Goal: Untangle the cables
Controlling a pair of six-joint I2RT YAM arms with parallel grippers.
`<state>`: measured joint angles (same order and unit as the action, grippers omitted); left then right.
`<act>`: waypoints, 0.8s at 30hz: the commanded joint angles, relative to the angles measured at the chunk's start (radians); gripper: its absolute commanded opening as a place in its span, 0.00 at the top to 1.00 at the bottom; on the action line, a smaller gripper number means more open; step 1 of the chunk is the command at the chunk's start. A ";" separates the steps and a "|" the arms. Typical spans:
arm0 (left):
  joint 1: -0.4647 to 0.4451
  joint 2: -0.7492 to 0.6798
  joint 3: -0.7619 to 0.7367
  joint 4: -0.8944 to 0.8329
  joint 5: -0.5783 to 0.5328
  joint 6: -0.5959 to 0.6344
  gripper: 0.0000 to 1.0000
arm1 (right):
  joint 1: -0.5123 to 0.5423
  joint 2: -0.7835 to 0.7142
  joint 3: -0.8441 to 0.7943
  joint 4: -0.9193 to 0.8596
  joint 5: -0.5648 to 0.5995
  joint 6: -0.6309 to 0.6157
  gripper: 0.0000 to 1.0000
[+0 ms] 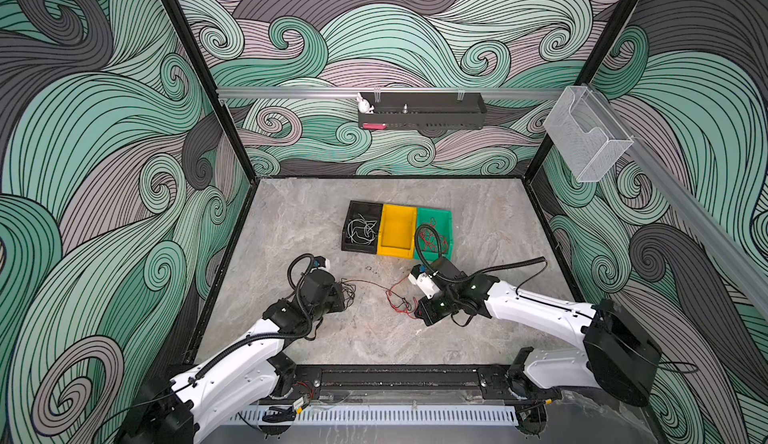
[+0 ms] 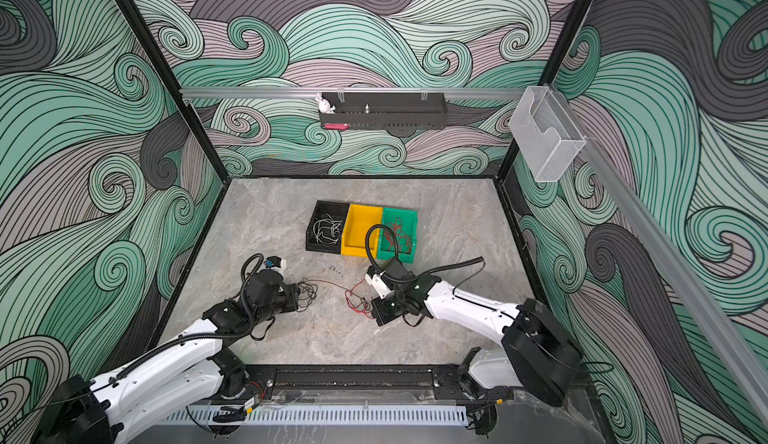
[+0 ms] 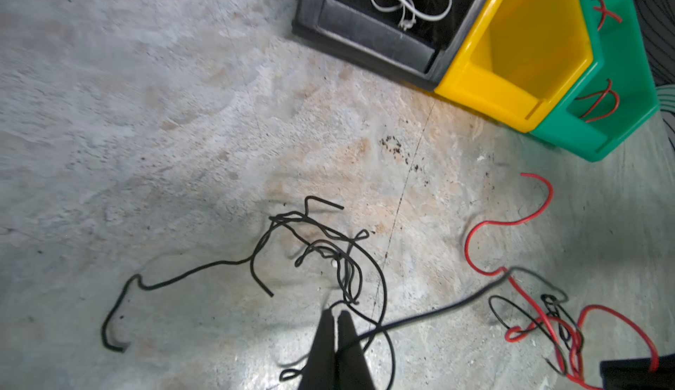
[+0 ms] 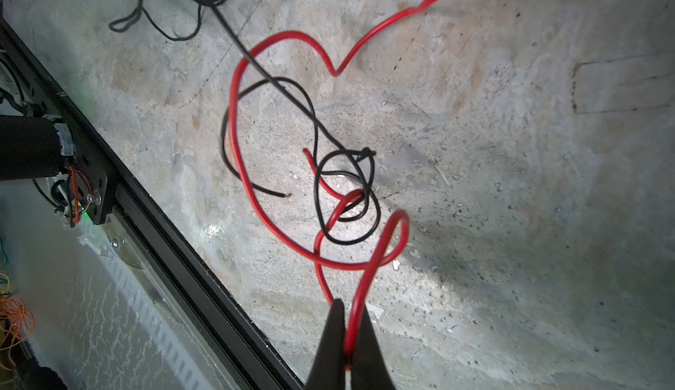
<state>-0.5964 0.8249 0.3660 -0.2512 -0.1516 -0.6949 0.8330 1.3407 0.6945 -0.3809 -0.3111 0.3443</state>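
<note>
Loose black cables (image 3: pixel 328 256) lie tangled on the stone table in front of my left gripper (image 3: pixel 335 313), which is shut on one black cable (image 3: pixel 438 308). That cable runs taut toward a red cable (image 3: pixel 511 223) and knots with it (image 4: pixel 365 154). My right gripper (image 4: pixel 349 306) is shut on the red cable (image 4: pixel 285 34), whose big loop lies on the table. In both top views the left gripper (image 1: pixel 345 293) and right gripper (image 1: pixel 415 311) face each other, a thin strand (image 2: pixel 332 284) stretched between them. White cables (image 1: pixel 361 230) fill the black bin; red cables (image 1: pixel 434 240) fill the green bin.
Three bins stand in a row behind the grippers: black (image 1: pixel 365 204), yellow (image 1: pixel 397 234) with nothing in it, green (image 1: pixel 440 213). The right arm's ribbed hose (image 1: pixel 419 238) arches over the green bin. A black rail (image 4: pixel 153 216) edges the table front.
</note>
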 commanded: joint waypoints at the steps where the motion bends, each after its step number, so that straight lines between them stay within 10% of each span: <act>1: 0.007 -0.068 -0.010 -0.050 -0.140 -0.035 1.00 | 0.002 -0.046 -0.009 -0.039 0.052 -0.002 1.00; 24: 0.060 -0.271 -0.030 -0.289 -0.336 -0.184 1.00 | -0.353 -0.318 -0.165 -0.046 0.101 0.211 1.00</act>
<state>-0.5491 0.5697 0.3286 -0.4873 -0.4278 -0.8486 0.5381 1.0477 0.5568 -0.4076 -0.2256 0.5091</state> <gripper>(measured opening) 0.048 0.052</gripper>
